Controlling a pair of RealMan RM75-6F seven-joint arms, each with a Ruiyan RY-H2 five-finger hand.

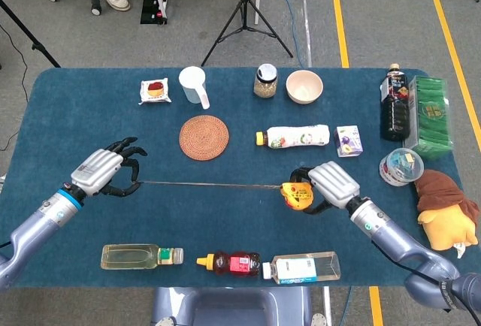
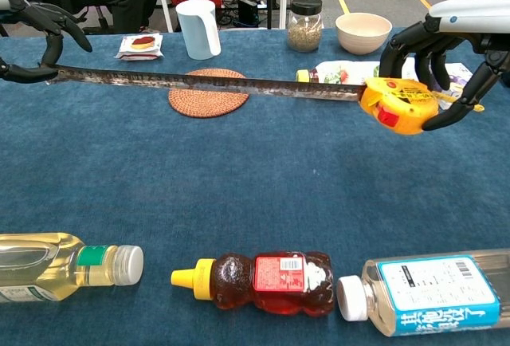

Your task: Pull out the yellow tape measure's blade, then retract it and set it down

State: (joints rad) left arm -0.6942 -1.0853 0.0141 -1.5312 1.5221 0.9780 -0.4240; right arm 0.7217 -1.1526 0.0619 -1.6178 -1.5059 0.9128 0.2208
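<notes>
Yellow tape measure (image 2: 398,105) hangs above the blue table (image 2: 239,194), its case wrapped in the curled fingers (image 2: 402,47) of the right hand (image 1: 328,186), while its blade (image 2: 207,83) stretches level to the left hand (image 1: 105,172), whose fingertips (image 2: 44,71) pinch its tip.

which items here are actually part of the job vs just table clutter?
In play:
yellow tape measure, held by right hand
blade, end pinched by left hand

Clutter:
coaster
white cup
bowl
jar
honey bear
</notes>
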